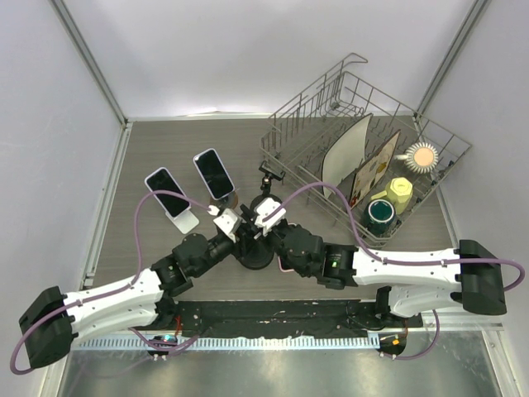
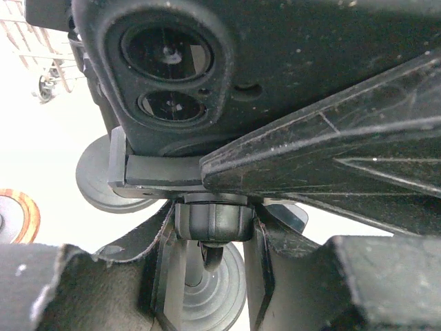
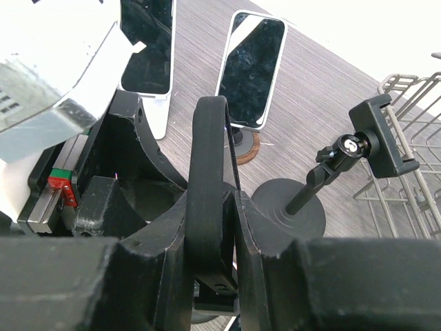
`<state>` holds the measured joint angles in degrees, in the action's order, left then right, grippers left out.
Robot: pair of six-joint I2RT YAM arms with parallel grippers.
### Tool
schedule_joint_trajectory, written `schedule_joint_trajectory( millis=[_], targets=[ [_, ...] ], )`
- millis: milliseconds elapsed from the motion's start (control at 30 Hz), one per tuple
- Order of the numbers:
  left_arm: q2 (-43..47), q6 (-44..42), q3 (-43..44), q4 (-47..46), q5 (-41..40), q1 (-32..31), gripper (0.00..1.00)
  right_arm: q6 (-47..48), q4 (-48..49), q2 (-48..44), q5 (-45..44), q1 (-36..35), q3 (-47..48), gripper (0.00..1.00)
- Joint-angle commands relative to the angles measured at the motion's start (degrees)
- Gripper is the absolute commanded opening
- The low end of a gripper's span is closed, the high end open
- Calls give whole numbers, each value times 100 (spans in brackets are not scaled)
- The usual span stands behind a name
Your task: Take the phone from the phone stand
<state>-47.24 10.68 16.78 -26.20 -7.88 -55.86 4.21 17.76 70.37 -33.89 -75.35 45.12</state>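
A phone in a black case [image 3: 210, 186] stands edge-on in the right wrist view, and my right gripper [image 3: 234, 207] is opening at its two faces. Its back with the two camera lenses [image 2: 165, 69] fills the top of the left wrist view. The phone sits in the clamp [image 2: 155, 176] of a black phone stand. My left gripper [image 2: 212, 231] is shut on the stand's ball-joint knob [image 2: 212, 219], above the round base [image 2: 207, 293]. In the top view both grippers, left [image 1: 227, 223] and right [image 1: 266, 217], meet over that base [image 1: 256, 255] and hide the phone.
Behind stand two more phones, one on a white stand [image 1: 169, 194] and one on a round wooden-rimmed base [image 1: 213, 174]. An empty black clamp stand [image 1: 271, 178] is close behind my right gripper. A wire dish rack [image 1: 364, 157] with plates and cups fills the back right.
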Motion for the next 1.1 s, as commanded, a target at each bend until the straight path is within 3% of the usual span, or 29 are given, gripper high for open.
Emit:
schedule_joint_trajectory(
  millis=[0,267,767,867,1000,1067],
  targets=[
    [180,233,-130,-228,-21,66,0,-70,790,-173,-557,-6,58,29],
    [251,303,-157,-105,-3,-39,0,282,1010,108,-505,178,260,48],
    [242,330,-131,-9,23,-110,0,528,1063,504,-101,372,445,49],
    [321,408,-139,71,-187,-110,0,520,862,399,-65,372,471,33],
    [417,663,-122,272,-871,-101,0,423,449,250,-30,337,515,2],
    [444,856,-113,387,-1311,-110,0,449,316,205,-170,206,506,1]
  ],
)
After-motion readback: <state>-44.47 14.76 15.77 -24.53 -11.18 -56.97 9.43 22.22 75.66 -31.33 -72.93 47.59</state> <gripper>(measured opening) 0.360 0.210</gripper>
